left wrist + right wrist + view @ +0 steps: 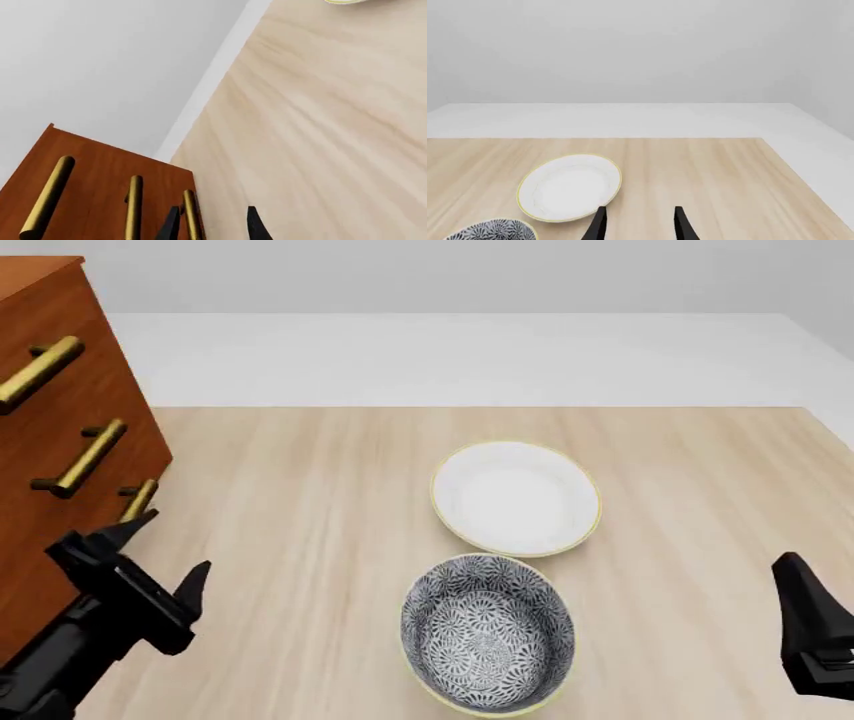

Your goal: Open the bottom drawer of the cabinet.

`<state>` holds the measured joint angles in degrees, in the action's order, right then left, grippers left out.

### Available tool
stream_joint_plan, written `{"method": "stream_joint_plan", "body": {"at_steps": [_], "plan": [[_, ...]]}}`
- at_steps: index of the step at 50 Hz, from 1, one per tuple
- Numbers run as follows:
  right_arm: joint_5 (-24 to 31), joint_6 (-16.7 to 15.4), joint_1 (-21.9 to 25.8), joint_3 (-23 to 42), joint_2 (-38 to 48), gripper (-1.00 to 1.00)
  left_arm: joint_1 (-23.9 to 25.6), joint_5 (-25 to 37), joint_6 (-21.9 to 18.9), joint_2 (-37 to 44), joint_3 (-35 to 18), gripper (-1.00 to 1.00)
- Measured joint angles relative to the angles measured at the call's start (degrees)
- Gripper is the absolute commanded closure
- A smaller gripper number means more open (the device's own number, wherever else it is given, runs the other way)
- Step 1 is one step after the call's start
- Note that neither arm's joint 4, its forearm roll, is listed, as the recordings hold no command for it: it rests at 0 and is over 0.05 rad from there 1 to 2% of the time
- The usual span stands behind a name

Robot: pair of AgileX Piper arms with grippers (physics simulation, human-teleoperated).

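A pale wooden tabletop [334, 490] carries the tall reddish-brown wooden cabinet [54, 450] at the far left. Its bottom drawer [170, 200], with the lowest brass bar handle [138, 500], waits shut. The left gripper [150, 552] holds its jaws apart and empty beside that handle, probably lining up to grab it. The right gripper [639, 225], also open and empty, waits apart.

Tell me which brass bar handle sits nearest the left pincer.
The lowest brass bar handle, on the bottom drawer; the left pincer is open around it, the two upper handles lie farther away.

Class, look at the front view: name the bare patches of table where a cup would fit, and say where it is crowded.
Bare wood lies between the cabinet and the white bowl, and right of both bowls up to the right gripper. It is crowded by the left gripper at the bottom drawer, and around the patterned bowl.
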<state>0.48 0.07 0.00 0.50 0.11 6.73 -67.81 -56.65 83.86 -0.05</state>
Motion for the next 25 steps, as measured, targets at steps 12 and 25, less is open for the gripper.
{"method": "stream_joint_plan", "body": {"at_steps": [12,25], "plan": [[0.1,0.0,0.0,0.1,0.0,-1.0,-2.4,-1.5,-3.2,3.4,0.0,-1.0],[0.1,0.0,0.0,0.1,0.0,-1.0,-4.5,-1.9,-5.0,5.9,-0.3,-1.0]]}}
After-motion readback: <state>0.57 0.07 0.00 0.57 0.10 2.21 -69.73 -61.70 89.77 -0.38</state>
